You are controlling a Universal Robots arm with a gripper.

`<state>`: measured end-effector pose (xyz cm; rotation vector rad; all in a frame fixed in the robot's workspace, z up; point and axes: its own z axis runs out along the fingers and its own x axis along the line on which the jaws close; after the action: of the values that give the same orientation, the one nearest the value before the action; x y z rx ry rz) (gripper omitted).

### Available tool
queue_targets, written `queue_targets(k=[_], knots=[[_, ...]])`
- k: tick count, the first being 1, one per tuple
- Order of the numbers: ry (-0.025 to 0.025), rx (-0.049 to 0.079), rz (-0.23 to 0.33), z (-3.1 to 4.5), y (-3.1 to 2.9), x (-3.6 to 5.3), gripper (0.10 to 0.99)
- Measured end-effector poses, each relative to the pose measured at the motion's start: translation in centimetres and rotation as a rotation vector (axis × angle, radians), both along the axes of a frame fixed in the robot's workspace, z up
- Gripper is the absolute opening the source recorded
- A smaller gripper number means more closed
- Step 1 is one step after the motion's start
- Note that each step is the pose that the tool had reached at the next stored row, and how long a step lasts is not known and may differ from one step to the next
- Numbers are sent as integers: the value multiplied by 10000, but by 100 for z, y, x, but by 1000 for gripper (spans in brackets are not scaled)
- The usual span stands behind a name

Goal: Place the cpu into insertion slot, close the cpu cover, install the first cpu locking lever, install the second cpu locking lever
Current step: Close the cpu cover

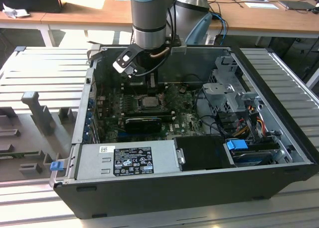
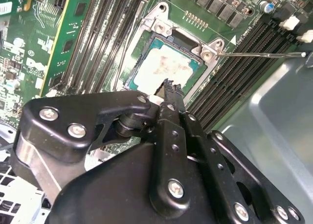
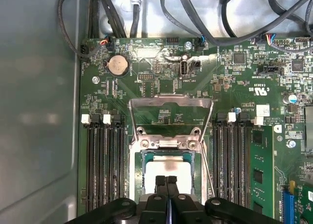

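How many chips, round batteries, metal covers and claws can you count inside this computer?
Chip: 1
Round battery: 1
Metal cover: 1
Claw: 1
Total: 4

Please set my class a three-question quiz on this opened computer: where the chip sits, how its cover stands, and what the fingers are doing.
1. True or false: the cpu lies in the insertion slot.
2. The cpu cover is: A) shut over the cpu; B) swung open; C) lying outside the case.
3. Fill in: above the cpu, the gripper holds its fingers ____ (open/shut).
Key: 1 true; 2 B; 3 shut.
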<state>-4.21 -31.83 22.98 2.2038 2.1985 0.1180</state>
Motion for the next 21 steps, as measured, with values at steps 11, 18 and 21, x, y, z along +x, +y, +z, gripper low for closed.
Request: queue_targets(k=[11, 18, 21], knots=[[1, -24, 1, 105, 12, 31, 106], [1, -30, 1, 131, 17, 31, 106], [1, -31, 0, 171, 20, 31, 106]])
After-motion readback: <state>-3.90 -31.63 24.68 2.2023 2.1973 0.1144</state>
